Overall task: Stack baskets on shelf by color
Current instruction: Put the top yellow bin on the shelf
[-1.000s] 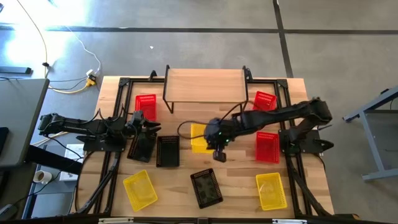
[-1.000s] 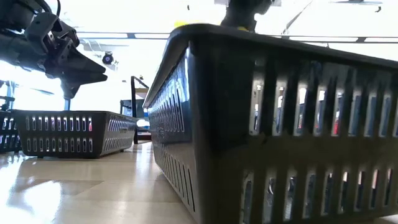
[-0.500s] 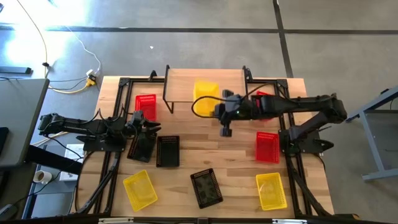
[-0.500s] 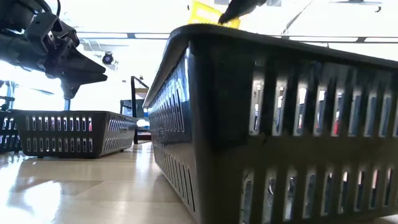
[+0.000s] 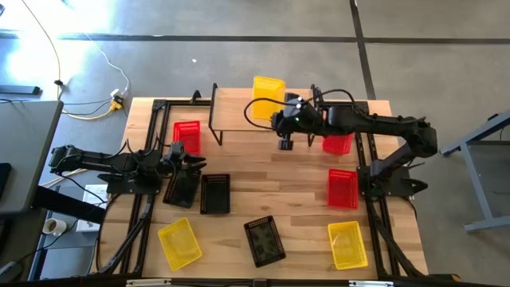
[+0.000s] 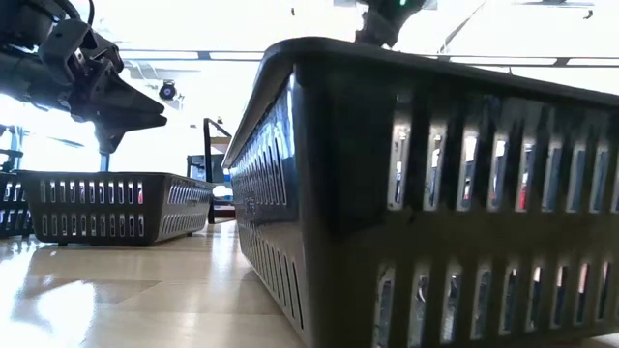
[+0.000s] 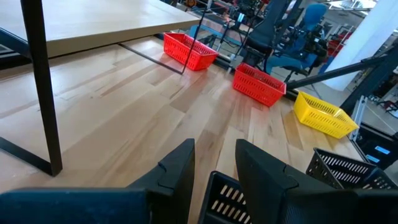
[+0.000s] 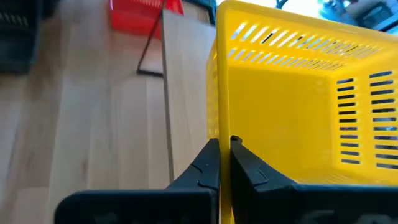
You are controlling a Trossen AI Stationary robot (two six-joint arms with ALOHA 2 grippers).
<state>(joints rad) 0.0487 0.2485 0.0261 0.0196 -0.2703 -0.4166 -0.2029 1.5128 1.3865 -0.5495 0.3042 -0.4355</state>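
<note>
Carried up off the table since a second ago, the yellow basket (image 5: 268, 88) now hangs over the shelf (image 5: 239, 109), above its back edge near the middle, pinched by the right gripper (image 5: 281, 99). From above, that arm stretches across from the right side of the shelf, nearly level and bent back at the elbow, its wrist over the plank's right part. The basket's long axis runs front to back across the plank, and it lies just beyond the jaws, so I judge the coming move as a lowering onto the plank with perhaps a small pull back toward the front. The left gripper (image 5: 185, 163) waits well to the front-left of the shelf, over a black basket (image 5: 182, 187), far from the job.

At table height, another black basket (image 6: 426, 184) fills the view; the left gripper (image 6: 97, 82) hovers beyond it.

The left wrist view shows its fingers (image 7: 177, 174) set narrowly apart, holding nothing.

The right wrist view shows the jaws closed thin on the yellow basket's (image 8: 298, 106) near wall, the plank (image 8: 186, 93) beneath.
</note>
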